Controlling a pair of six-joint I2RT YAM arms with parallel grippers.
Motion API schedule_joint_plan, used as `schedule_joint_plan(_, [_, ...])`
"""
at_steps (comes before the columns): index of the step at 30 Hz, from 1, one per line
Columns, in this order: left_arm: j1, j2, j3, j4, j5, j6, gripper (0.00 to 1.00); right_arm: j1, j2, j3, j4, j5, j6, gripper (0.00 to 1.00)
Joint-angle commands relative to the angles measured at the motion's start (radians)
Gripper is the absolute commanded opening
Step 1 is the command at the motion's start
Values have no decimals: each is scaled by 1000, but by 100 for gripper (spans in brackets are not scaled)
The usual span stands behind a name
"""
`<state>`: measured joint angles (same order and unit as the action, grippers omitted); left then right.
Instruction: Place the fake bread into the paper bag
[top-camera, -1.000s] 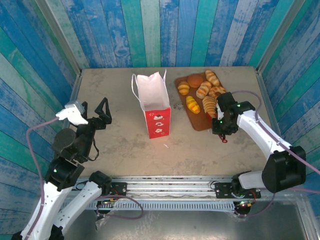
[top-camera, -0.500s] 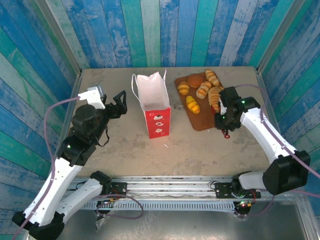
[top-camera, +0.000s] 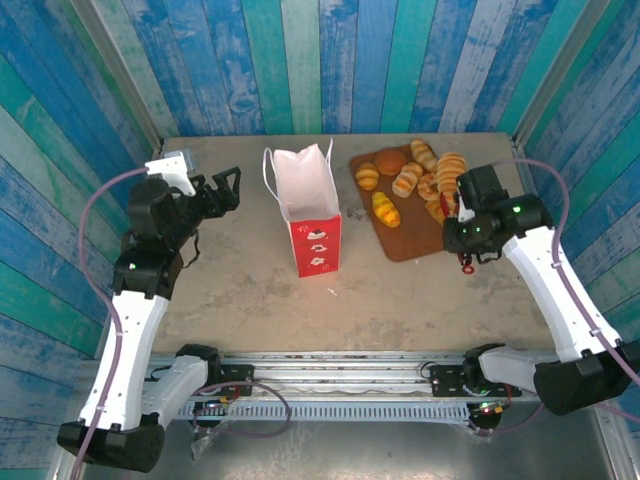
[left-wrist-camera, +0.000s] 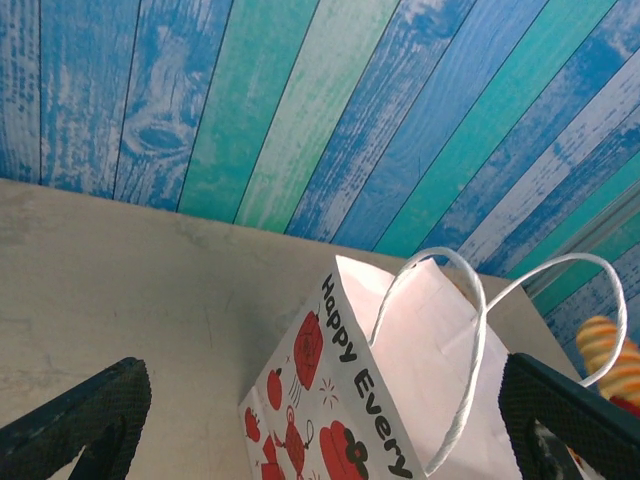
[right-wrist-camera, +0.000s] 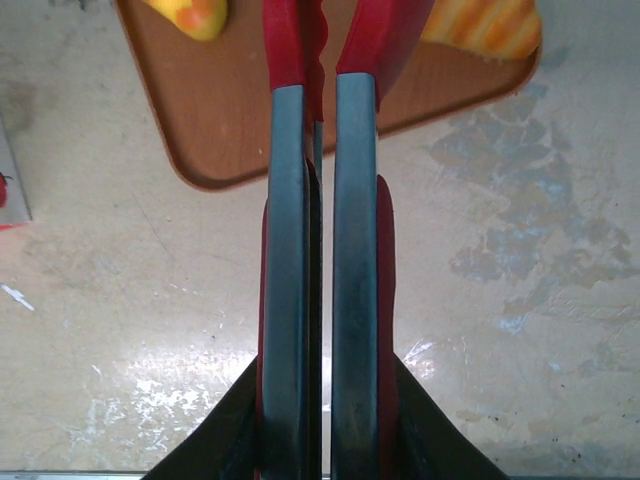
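From above, the paper bag (top-camera: 305, 205) stands upright near the middle of the table (top-camera: 230, 290), its mouth open and its red-printed side facing the near edge. To the right of it lies a brown tray (top-camera: 405, 242) that carries the fake bread (top-camera: 407, 178): croissants, rolls and a round bun, all of them outside the bag. The left gripper (top-camera: 229, 190) hangs just left of the bag with its claw spread wide and nothing in it. The right gripper (top-camera: 460, 232) sits over the near right corner of the tray, clamped on a pair of red-handled tongs (top-camera: 467, 263). A striped croissant (top-camera: 450, 165) is lifted off the tray, held in the far end of the tongs.

In the left wrist view, two black fingers (left-wrist-camera: 80, 420) stand far apart at the lower corners. The bag rises between them, showing strawberry prints, the words "Happy Every" and thin white loop handles (left-wrist-camera: 470, 340). One orange-striped piece of bread peeps past its right edge.

In the right wrist view, the tongs run straight up the middle, their two arms squeezed nearly together by the claw. Their red tips reach over the tray. A yellow piece of bread (right-wrist-camera: 190, 12) lies left of the tips and a striped one just right of them.
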<state>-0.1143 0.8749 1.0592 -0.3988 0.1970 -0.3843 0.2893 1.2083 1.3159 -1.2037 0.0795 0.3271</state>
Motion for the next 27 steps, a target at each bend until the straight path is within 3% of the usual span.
schedule_joint_plan(1, [17,9,-5,-2,70,21,94,12,-10,64,-27,28,13,9])
schedule_joint_plan(11, [73,31,6,-2,120,-27,94,45,-16,204,-51,37,-6,8])
schedule_joint_plan(24, [79,73,56,78,434,-129,99,156,-44,361,0,38,7,8])
schedule_joint_plan(27, [44,108,80,78,428,-135,97,182,-37,390,27,12,23,8])
